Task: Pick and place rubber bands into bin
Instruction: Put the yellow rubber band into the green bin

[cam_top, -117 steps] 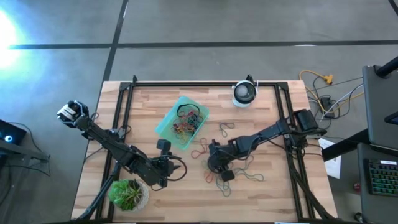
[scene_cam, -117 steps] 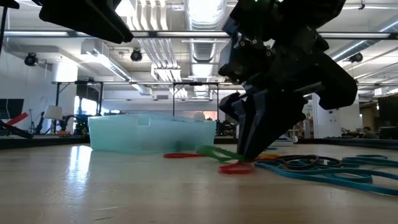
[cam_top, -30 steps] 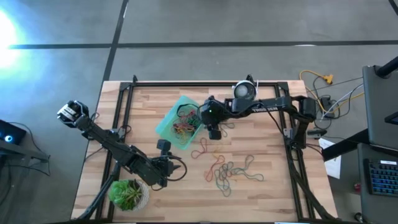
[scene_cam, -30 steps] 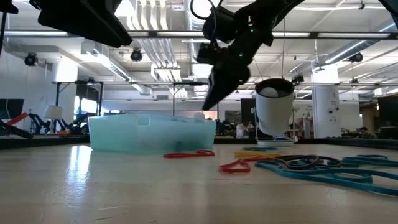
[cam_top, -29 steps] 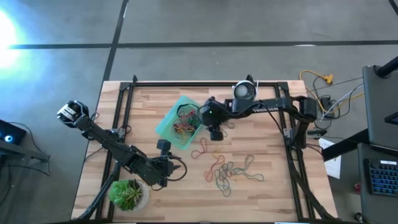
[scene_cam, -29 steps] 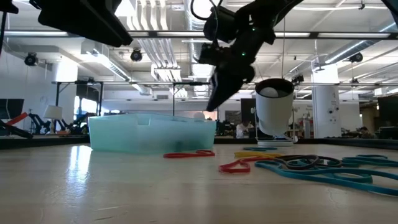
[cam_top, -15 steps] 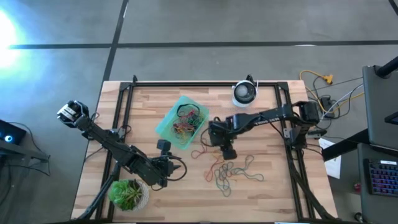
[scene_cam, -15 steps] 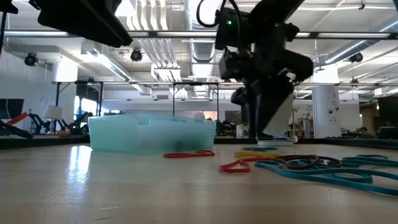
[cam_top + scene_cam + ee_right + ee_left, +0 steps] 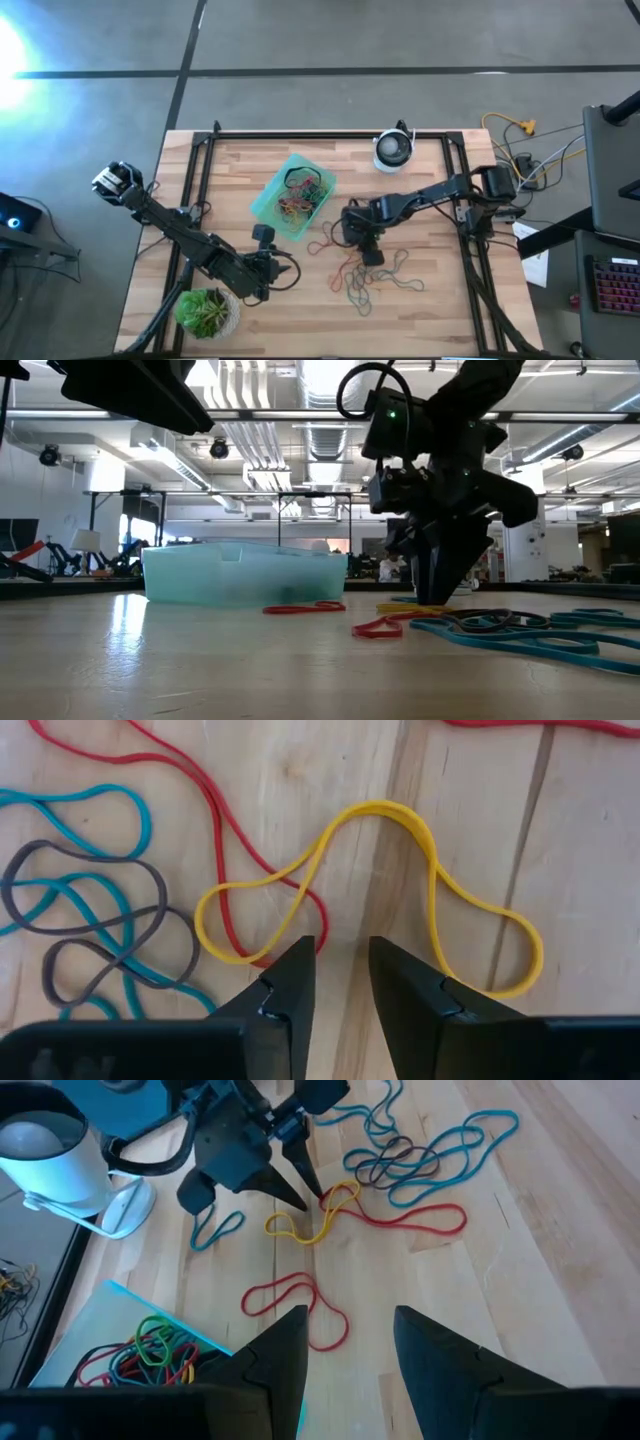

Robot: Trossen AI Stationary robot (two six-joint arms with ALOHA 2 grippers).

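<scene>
The right gripper (image 9: 366,250) has left the teal bin (image 9: 265,196), where it hung a second ago, and has come down over the loose rubber bands (image 9: 372,278) near the middle of the table. Its fingers point down at a yellow band (image 9: 400,880), which lies twisted across a red band (image 9: 215,800). The fingers stand narrowly apart and are drawing in, with only bare wood between the tips; nothing is held yet. The yellow band lies just ahead of the tips, in front of them rather than between them. This reads as the start of a fresh pick after a delivery: the bin already holds a tangle of bands (image 9: 298,198), while blue and grey loops (image 9: 95,920) and another red loop (image 9: 297,1306) remain on the wood. The left gripper (image 9: 347,1342) waits raised near the potted plant (image 9: 205,312), fingers apart and empty.
</scene>
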